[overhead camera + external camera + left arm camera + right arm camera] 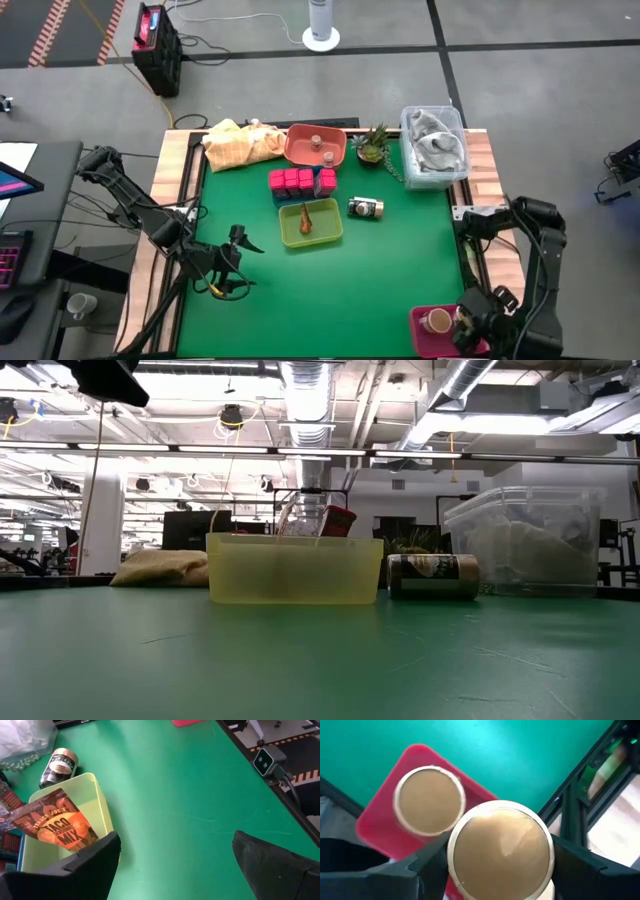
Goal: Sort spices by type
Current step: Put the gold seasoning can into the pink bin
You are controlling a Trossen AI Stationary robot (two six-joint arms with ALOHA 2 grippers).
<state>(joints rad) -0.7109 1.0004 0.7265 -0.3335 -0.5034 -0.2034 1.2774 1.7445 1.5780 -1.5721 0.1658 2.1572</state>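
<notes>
The right gripper (497, 870) holds a jar (500, 849) above the red tray (380, 820); next, lower and release it beside the other jar (429, 800).

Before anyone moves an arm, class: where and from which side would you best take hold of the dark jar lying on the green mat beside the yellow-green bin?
The dark jar lies on its side beside the yellow-green bin, gold lid end on. I would probably come straight down and close the fingers across the middle of its round body, over the label, one finger each side so it cannot roll. The open left gripper stands nearer.
</notes>
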